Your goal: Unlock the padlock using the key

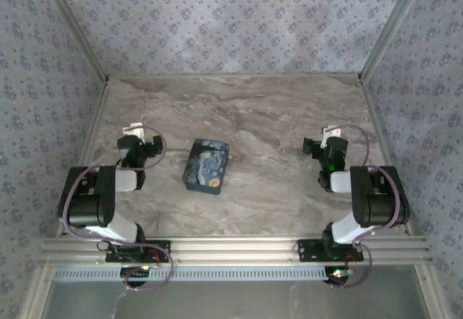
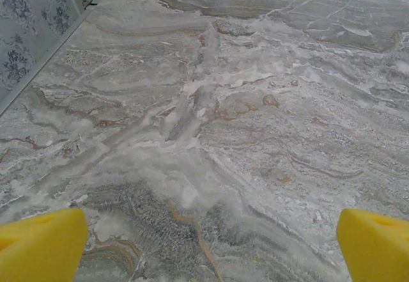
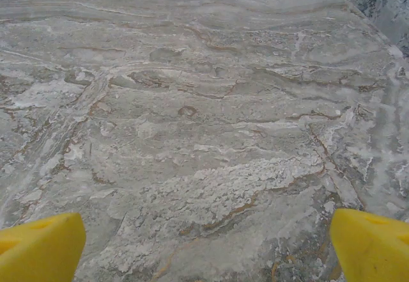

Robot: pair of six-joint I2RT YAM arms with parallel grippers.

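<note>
The padlock and the key are out of view. My left gripper (image 1: pixel 143 135) hovers over bare marble at the table's left side, open, its yellow fingertips (image 2: pixel 41 243) wide apart with nothing between them. On the right side of the table my right gripper (image 1: pixel 323 140) is open too, yellow fingertips (image 3: pixel 370 247) spread over bare marble. A blue rectangular tin (image 1: pixel 207 165) painted with a swirly night sky lies flat between the two arms, a little right of the left gripper.
The marble tabletop (image 1: pixel 275 109) is boxed in by patterned walls at the back and both sides. A metal rail (image 1: pixel 231 248) runs along the near edge, where both arm bases are bolted.
</note>
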